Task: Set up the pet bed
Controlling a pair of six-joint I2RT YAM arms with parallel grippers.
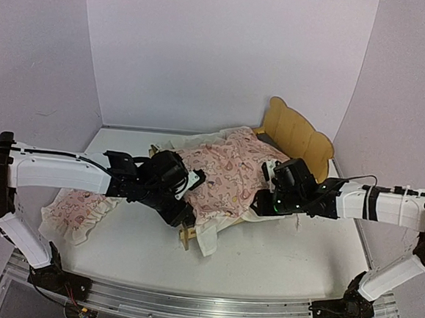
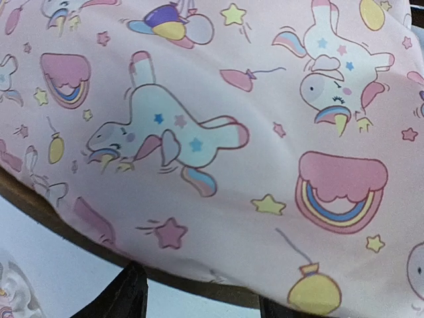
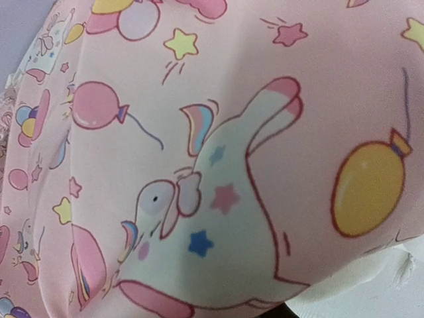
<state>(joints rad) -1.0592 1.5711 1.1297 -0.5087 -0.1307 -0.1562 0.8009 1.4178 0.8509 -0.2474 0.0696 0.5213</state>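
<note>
Diagonally, pet bed (image 1: pixel 306 144), headboard (image 1: pixel 292 127) far right, footboard (image 1: pixel 186 236) near left, left claw (image 1: pixel 183 216), right claw (image 1: pixel 262 205), cannot tell width

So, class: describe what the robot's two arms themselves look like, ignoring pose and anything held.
Both the left arm and right arm have white box-like link shells, black joints and black wrist heads. A thin black cable loops over the right forearm, and a green light glows on its wrist.

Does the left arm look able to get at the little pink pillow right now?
Probably yes. The pillow lies bare on the table under the left forearm, nothing covering it. The left pincer is over the blanket at the pet bed's foot, so it would need to pull back.
</note>
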